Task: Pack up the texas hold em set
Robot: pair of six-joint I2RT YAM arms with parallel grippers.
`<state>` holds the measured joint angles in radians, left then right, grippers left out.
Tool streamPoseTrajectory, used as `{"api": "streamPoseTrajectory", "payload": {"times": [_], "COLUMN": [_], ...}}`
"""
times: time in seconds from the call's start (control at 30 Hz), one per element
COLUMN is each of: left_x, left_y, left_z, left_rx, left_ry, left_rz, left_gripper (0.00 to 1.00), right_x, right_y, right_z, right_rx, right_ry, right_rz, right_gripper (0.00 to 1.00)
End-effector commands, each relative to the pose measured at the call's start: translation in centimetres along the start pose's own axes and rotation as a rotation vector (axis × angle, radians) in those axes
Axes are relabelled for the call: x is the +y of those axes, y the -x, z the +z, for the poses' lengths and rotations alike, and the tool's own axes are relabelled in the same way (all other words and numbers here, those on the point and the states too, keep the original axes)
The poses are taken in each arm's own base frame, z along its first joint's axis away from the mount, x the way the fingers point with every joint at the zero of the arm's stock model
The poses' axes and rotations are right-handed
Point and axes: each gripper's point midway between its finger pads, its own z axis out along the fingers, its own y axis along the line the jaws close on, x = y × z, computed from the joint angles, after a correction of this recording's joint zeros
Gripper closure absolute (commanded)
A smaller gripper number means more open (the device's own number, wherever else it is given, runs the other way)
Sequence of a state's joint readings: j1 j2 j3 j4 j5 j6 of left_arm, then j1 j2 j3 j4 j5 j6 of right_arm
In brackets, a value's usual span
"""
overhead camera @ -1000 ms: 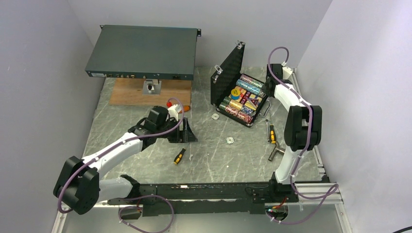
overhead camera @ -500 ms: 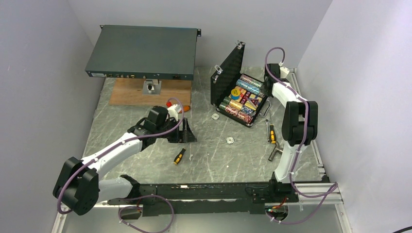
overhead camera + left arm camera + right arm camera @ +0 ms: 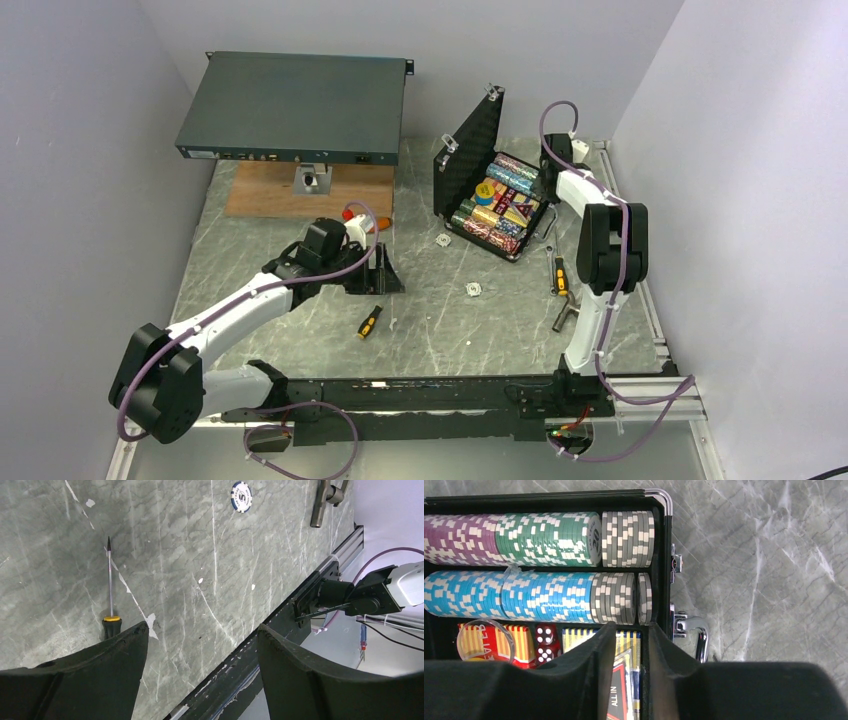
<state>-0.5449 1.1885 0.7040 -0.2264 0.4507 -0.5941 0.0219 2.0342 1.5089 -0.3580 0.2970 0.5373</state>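
Note:
The black case (image 3: 527, 243) stands open at the back right, its lid (image 3: 470, 150) upright. Inside lie purple, green and grey chip rows (image 3: 544, 537), a blue and grey row (image 3: 524, 597), red dice (image 3: 545, 642), the blue-yellow card box (image 3: 629, 637) and a red "ALL IN" token (image 3: 620, 695). My right gripper (image 3: 633, 627) hovers over the case's handle end (image 3: 548, 178), jaws slightly open, nothing between them. A few grey chips sit slightly apart from their row. Loose chips (image 3: 443, 240) (image 3: 474, 290) lie on the table. My left gripper (image 3: 383, 270) is open and empty.
A dark-green rack unit (image 3: 295, 105) rests on a wooden board (image 3: 260, 190) at the back left. Screwdrivers lie at mid-table (image 3: 369, 322) and right (image 3: 560, 275), beside a metal T-handle tool (image 3: 568, 315). The left wrist view shows a chip (image 3: 241, 496) and a screwdriver (image 3: 110, 580).
The right arm has lowered slightly by the case's right end. The left arm has not moved.

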Motion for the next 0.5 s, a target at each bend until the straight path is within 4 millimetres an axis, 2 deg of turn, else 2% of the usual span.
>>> {"api": "streamPoseTrajectory", "payload": {"times": [0.0,0.13,0.2,0.27,0.4,0.47], "left_x": [-1.2,-1.2,-1.4,-1.4,-1.2,-1.1], "left_y": [1.2,1.0,0.8,0.7,0.2,-0.3], "left_z": [-0.7,-0.8,-0.9,-1.0,-1.1,-1.0], "left_rx": [-0.04,-0.043,-0.042,-0.045,-0.046,-0.043], "left_ry": [-0.024,-0.029,-0.035,-0.035,-0.029,-0.031], "left_rz": [0.042,0.034,0.03,0.028,0.016,0.009], "left_gripper": [0.19,0.19,0.19,0.19,0.19,0.19], "right_x": [0.7,0.9,1.0,1.6,5.0,7.3], "right_y": [3.2,3.5,3.7,3.2,0.6,-1.8], "right_z": [-1.8,-3.3,-4.5,-5.9,-10.2,-12.6], "right_rx": [-0.075,-0.09,-0.096,-0.089,-0.122,-0.14], "right_ry": [0.038,0.063,0.073,0.102,0.245,0.344], "right_rz": [-0.001,-0.007,-0.026,-0.067,-0.179,-0.256], "right_gripper": [0.63,0.55,0.53,0.47,0.25,0.19]}}
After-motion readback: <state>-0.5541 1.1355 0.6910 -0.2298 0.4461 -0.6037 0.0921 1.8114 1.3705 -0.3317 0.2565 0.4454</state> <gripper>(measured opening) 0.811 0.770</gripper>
